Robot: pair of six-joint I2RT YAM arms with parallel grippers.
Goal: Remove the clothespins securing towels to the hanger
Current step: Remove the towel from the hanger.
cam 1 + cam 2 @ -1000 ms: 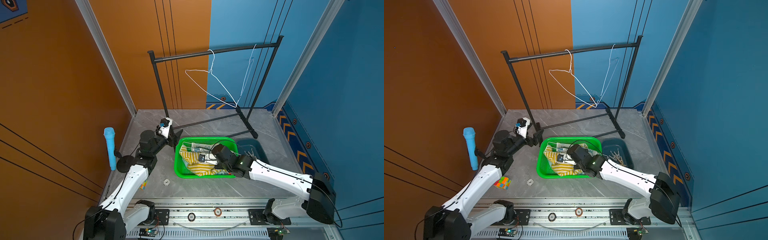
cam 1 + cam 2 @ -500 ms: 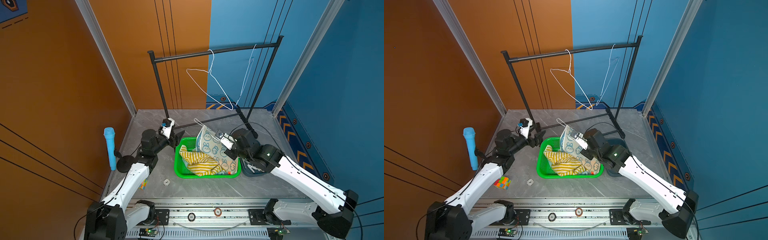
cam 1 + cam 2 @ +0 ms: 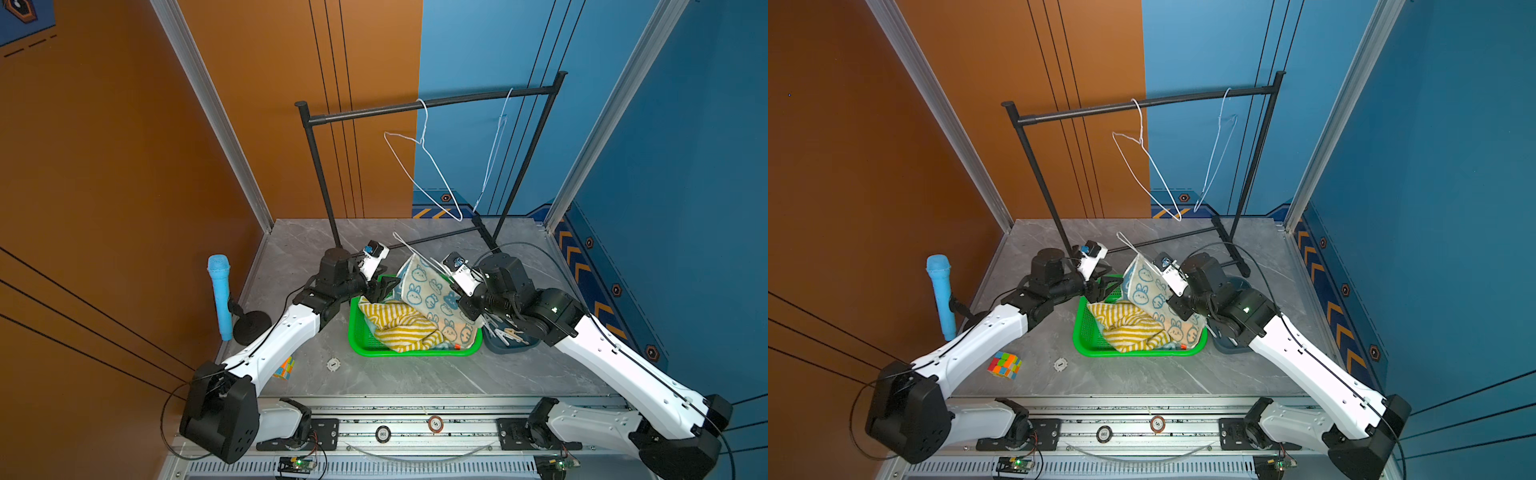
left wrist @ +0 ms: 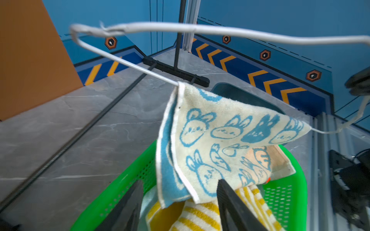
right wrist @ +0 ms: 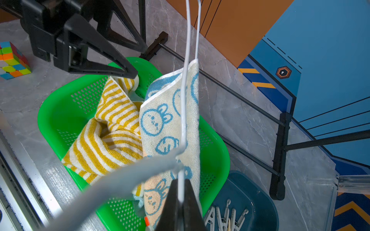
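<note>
Lifted out of the green basket [image 3: 356,332] since a second ago, the bunny towel [image 3: 432,297] hangs on the wire hanger [image 5: 183,112] above the striped towel [image 3: 399,328]. Loose clothespins [image 5: 226,218] lie in the dark bin [image 5: 260,200] on the grey marble tabletop [image 3: 415,374], between orange and blue walls. The right gripper [image 5: 181,181] pinches the hanger's wire. The left gripper [image 4: 179,182], jaws spread but narrower than before, reaches to the towel's lower corner.
</note>
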